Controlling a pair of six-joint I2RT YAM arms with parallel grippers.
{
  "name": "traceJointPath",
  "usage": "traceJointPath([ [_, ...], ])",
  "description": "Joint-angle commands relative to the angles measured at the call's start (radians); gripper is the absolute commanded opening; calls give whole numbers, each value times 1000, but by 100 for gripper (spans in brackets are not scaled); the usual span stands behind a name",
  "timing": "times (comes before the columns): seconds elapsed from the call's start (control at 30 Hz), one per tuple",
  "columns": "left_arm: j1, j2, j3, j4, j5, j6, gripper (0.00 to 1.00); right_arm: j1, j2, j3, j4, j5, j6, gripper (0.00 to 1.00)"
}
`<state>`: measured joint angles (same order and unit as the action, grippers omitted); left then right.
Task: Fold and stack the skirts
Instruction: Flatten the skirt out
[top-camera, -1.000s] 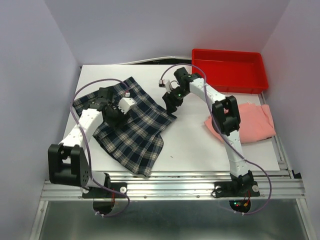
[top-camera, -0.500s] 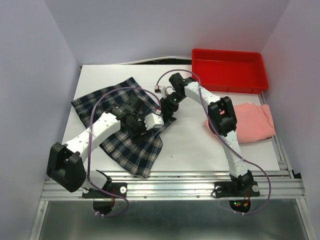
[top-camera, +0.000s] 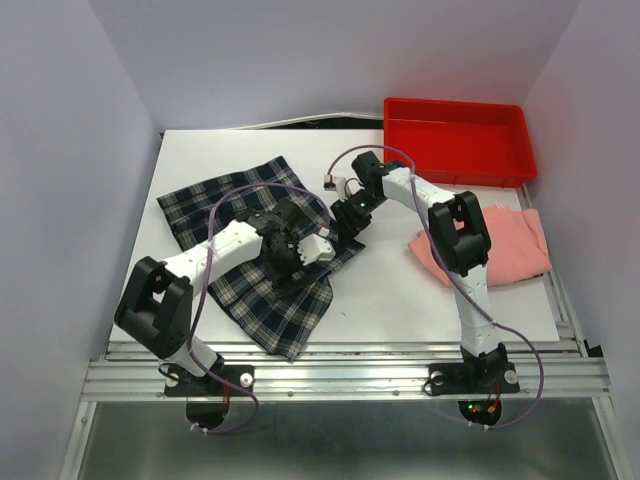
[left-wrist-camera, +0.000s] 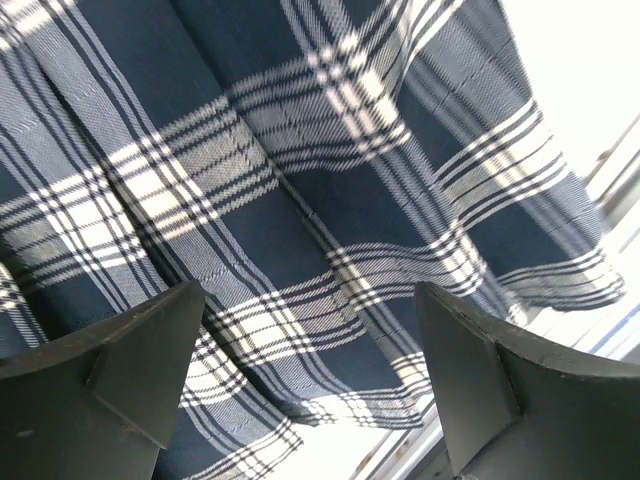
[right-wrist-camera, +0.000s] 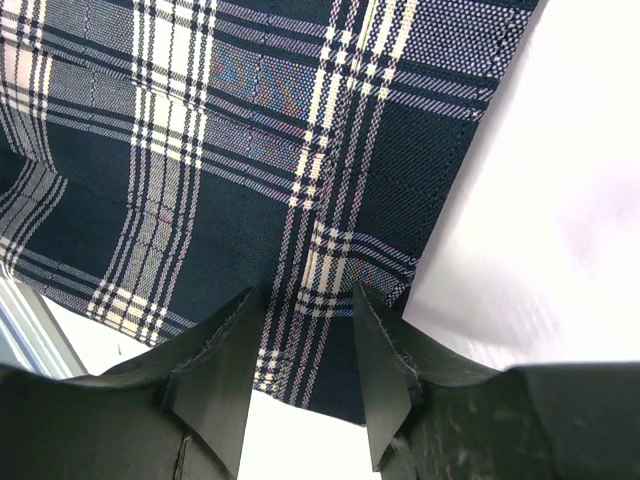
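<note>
the plaid skirt (top-camera: 262, 305) lay spread on the left of the white table (top-camera: 400, 290), its middle hidden under the left arm. the left gripper (left-wrist-camera: 310, 300) hung over it, jaws spread wide. the right gripper (right-wrist-camera: 308, 300) sat at its right edge, jaws partly open; whether they pinched cloth was unclear. the pink skirt (top-camera: 515, 245) lay partly behind the right arm, near the red tray (top-camera: 455, 102).

Bright, even overhead light; soft shadows on white counter (top-camera: 400, 290). Wrist cams: plaid skirt (left-wrist-camera: 300, 200) sharp, counter blown out w/ glare, near jaws dark, blurry.
</note>
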<state>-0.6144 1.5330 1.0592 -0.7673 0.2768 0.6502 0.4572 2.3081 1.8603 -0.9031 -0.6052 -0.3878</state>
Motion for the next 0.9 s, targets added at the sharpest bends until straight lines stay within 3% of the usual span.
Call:
traceJointPath([
  [0.0, -8, -76, 28, -16, 87, -23, 98, -9, 83, -84, -129, 225, -11, 48],
  [0.13, -54, -31, -42, 43, -56, -64, 95, -9, 86, -55, -164, 159, -2, 48],
  [0.23, 30, 77, -61, 56, -97, -51, 71, -9, 111, 6, -187, 148, 0, 49],
  [0.43, 231, 263, 94, 89, -194, 38, 63, -9, 168, 112, -224, 122, 15, 49],
  [0.6, 346, 496, 385, 122, -264, 63, 64, -9, 232, 207, -194, 104, 30, 49],
  [0.67, 389, 538, 523, 85, -261, 66, 69, -9, 266, 255, -175, 111, 35, 49],
  [0.8, 410, 446, 521, 33, -136, 132, 84, -9, 286, 313, -161, 146, 24, 49],
  [0.87, 412, 327, 481, 13, -68, 187, 89, -9, 268, 326, -157, 150, 27, 49],
])
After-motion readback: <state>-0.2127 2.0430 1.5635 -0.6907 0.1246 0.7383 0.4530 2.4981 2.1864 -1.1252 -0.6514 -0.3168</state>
